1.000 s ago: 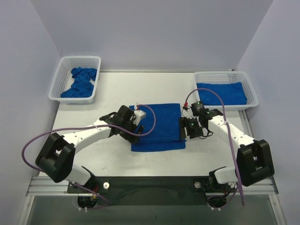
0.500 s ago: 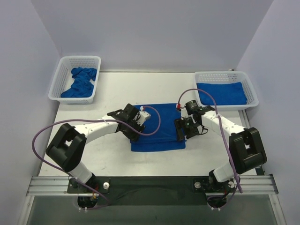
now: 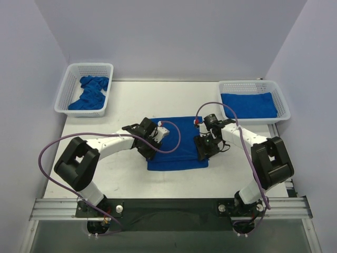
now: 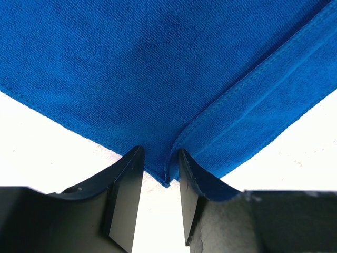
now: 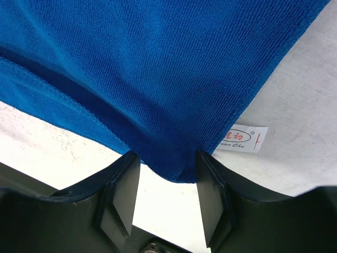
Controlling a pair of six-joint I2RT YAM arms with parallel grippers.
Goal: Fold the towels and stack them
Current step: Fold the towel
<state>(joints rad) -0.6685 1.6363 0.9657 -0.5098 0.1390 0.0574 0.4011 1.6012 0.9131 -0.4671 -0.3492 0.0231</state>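
Royal-blue towels [image 3: 176, 142], white mesh baskets [image 3: 66, 92].
Centre towel plain royal blue, hem stitched same blue; tag [image 5: 243, 138] white with red and black print. Cloth in far-left and far-right baskets same blue. Table [image 3: 126, 105] off-white, arms [image 3: 105, 144] white with black joints, cables [image 3: 40, 158] purple, walls [image 3: 158, 37] pale lilac, near rail [image 3: 52, 210] silver, base plate [image 3: 168, 208] black.

Royal-blue towel [image 3: 177, 138] folded flat at centre (white corner tag [image 5: 241, 138]); crumpled towels [image 3: 90, 95] far left, folded one [image 3: 248, 104] right.
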